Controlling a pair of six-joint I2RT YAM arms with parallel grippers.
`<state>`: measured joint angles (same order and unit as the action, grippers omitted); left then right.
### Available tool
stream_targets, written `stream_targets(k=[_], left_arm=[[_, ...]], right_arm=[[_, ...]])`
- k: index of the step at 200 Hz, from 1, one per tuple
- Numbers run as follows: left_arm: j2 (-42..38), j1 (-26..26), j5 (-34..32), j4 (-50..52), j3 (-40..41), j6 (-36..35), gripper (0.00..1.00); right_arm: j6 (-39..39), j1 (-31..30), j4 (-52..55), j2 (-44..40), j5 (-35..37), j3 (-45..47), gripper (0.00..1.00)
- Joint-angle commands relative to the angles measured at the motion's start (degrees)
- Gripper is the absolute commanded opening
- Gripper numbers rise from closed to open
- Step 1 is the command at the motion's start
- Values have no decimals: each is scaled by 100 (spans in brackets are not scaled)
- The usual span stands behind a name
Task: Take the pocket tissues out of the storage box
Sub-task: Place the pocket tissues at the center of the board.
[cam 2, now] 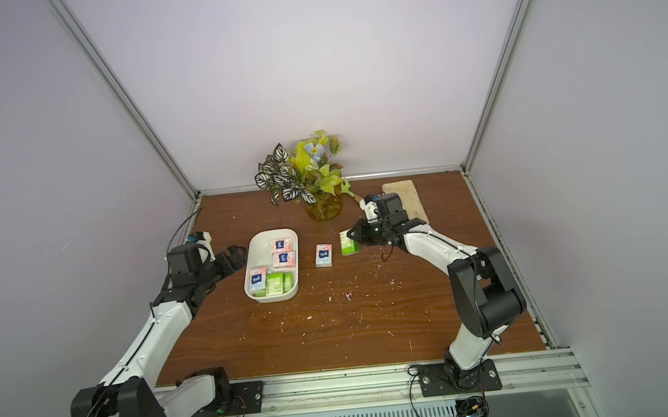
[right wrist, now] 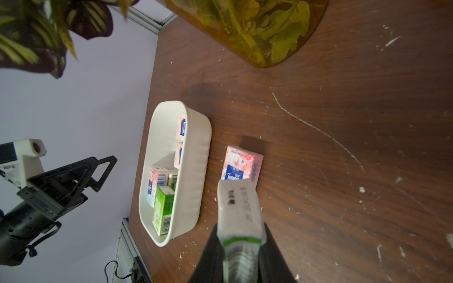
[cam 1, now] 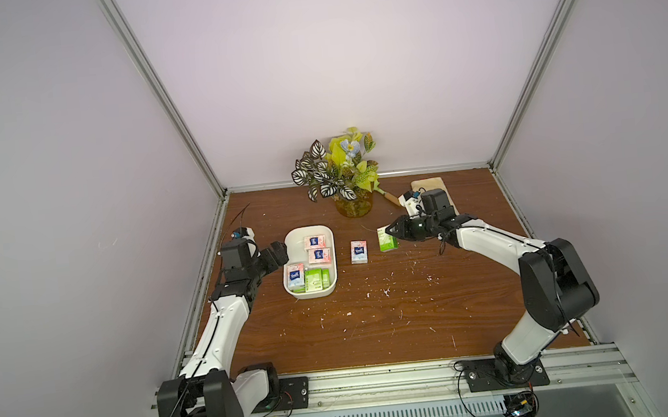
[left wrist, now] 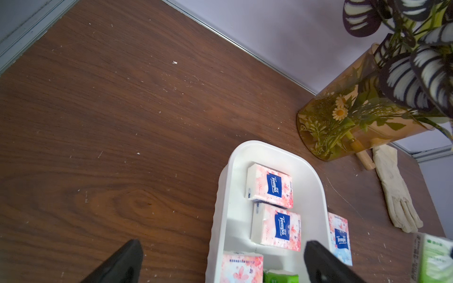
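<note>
A robotics lab cell: aluminium-framed plain walls (cam 1: 331, 72) around a tabletop (cam 1: 376, 318), robot arms (cam 1: 218, 329) bolted to a rail (cam 1: 382, 382).

worktop (cam 1: 377, 330): dark wood grain, matt, scuffed, flecked white
storage box (cam 1: 296, 248): white plastic, smooth, soft sheen
pocket tissues (left wrist: 269, 186): glossy printed film wrap
plant pot (left wrist: 343, 127): amber see-through plastic, shiny
glove (left wrist: 394, 193): cream cloth, matt
left fingers (left wrist: 122, 264): black plastic, matt
frame rail (cam 1: 163, 96): bare metal, satin

both top views: high, front, down | wrists: near; share storage box (left wrist: 221, 208) (right wrist: 193, 171)
</note>
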<state>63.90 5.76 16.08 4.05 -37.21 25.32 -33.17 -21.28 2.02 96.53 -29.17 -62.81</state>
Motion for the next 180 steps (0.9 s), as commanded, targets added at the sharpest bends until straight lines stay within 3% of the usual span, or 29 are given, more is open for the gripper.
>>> stream_targets(k=[1, 58, 180], left_arm=[[-35, 61, -87, -32, 38, -10, 99], [25, 65, -138, -6, 47, -69, 99], [225, 65, -105, -10, 11, -97, 99]], right_arm=[[148, 124, -226, 255, -458, -27, 12], [-175, 159, -665, 1034, -843, -104, 12], [-540, 167, -1160, 1583, -821, 86, 14]])
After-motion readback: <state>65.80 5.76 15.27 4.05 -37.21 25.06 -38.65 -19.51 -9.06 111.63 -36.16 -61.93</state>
